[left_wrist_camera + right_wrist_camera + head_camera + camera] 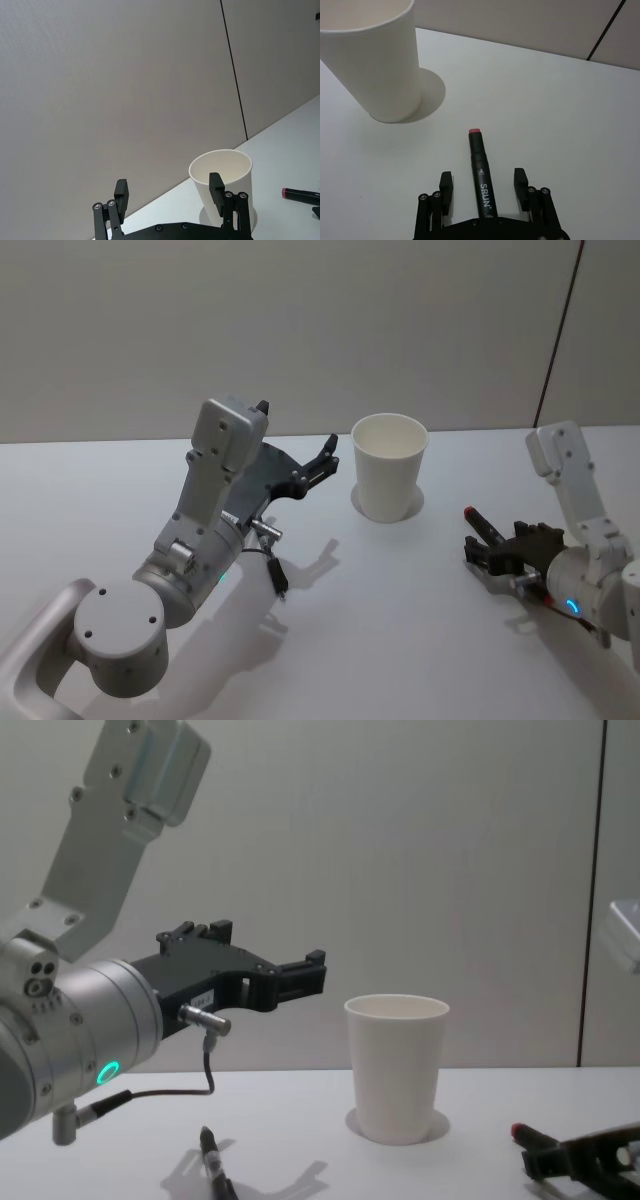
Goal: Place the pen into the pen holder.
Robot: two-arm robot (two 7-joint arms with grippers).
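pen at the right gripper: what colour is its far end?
Red end on a black pen; clearest in right wrist view.

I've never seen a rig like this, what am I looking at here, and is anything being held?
This is a two-armed robot at a white table. The pictures come from its head, its chest and each wrist. A white paper cup stands in the middle. The left arm is raised beside it, jaws open and empty. The right arm is low, its open jaws either side of a black marker with a red end lying on the table, not gripped. A second dark pen lies below the left arm.
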